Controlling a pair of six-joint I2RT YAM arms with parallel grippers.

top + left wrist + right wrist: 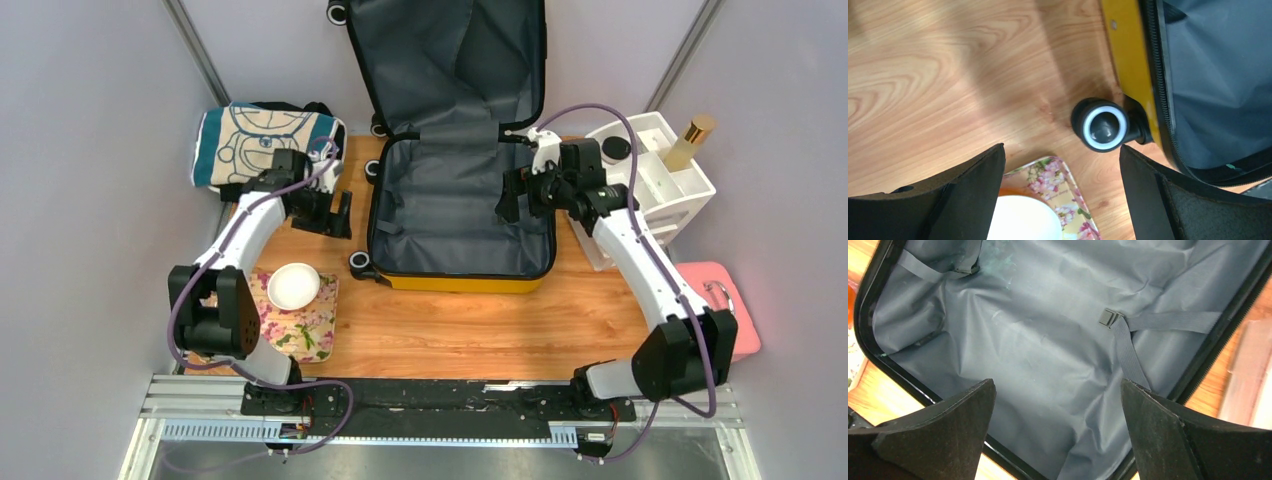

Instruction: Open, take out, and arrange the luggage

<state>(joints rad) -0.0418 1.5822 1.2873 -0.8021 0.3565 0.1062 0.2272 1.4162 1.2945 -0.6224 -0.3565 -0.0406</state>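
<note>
The large yellow hard-shell suitcase (450, 215) lies open in the middle of the wooden table (480, 330). Its lid is raised toward the far edge and its dark grey fabric lining is showing. A grey strap with a buckle (1108, 317) lies across that lining.

The right gripper (512, 200) hangs over the suitcase's right rim, jaws spread wide and holding nothing. The left gripper (335, 212) sits just left of the suitcase, likewise wide apart and empty, with a black wheel (1104, 125) of the suitcase below it.

Near the left edge a white bowl (293, 285) rests on a floral tray (318, 330). A folded teal and cream printed cloth (262, 145) lies at the far left corner. At the right edge stands a white organiser (690, 190) holding a gold-capped bottle (690, 140). A pink case (735, 310) sits by the near right corner.
</note>
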